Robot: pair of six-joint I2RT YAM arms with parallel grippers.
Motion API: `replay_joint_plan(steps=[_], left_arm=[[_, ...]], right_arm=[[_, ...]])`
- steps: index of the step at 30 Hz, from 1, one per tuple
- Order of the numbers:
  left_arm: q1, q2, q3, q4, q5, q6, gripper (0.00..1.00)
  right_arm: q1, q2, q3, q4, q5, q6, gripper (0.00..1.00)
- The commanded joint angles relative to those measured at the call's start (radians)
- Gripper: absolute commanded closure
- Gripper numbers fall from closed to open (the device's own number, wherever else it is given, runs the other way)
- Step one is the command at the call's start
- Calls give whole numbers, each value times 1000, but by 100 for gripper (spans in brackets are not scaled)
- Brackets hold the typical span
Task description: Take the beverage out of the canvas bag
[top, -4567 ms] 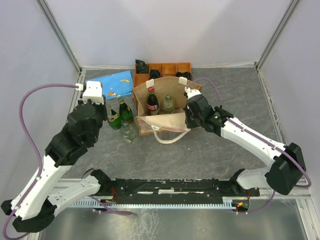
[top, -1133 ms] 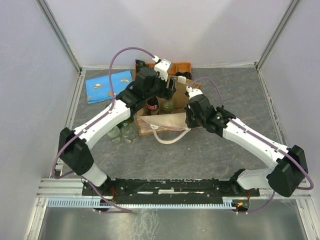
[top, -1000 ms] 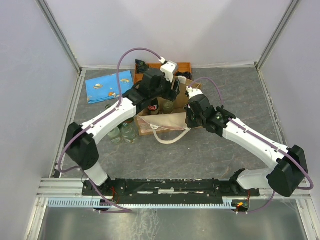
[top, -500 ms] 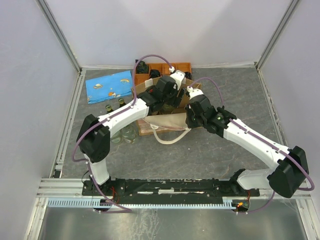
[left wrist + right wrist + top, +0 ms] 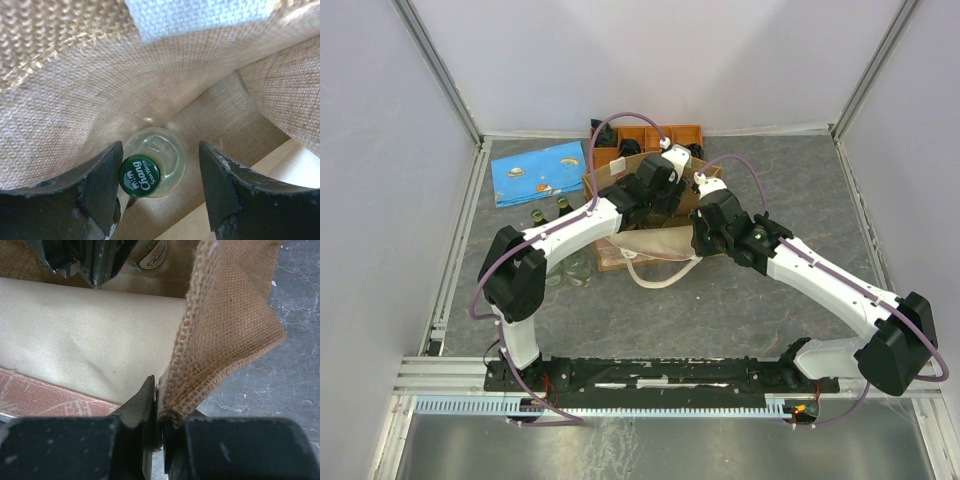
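The tan canvas bag stands open at the table's middle back. My left gripper reaches down into it. In the left wrist view the left gripper is open around a clear glass bottle with a green Chang cap; the cap lies close to the left finger and the right finger stands apart from it. My right gripper is shut on the bag's right top edge. The right wrist view shows this gripper pinching the burlap edge.
An orange compartmented tray sits behind the bag. A flat blue pouch lies at the back left. Several bottles stand on the table left of the bag, partly under my left arm. Cream handles hang over the bag's front.
My left arm has swung from the table's left over to the bag and lowered its open gripper inside, around the green-capped bottle. The right gripper has kept its hold on the bag's edge.
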Motion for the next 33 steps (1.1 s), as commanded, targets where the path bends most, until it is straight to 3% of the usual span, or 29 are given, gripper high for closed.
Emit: replay_joint_plan(steps=[1,7,16,33], left_arm=[[-4,7,-13,32,-9,5,35],[-3,36,-15,37,12,-1,49],[-5,51,-6,49,74,-3,97],[-36,-217,196,-61,122,125,97]], right_arm=[[4,-32,3,19,13,-8,86],[5,-33,3,18,13,-9,86],[4,-38,3,15,18,-10,86],[4,-41,5,19,35,-7,86]])
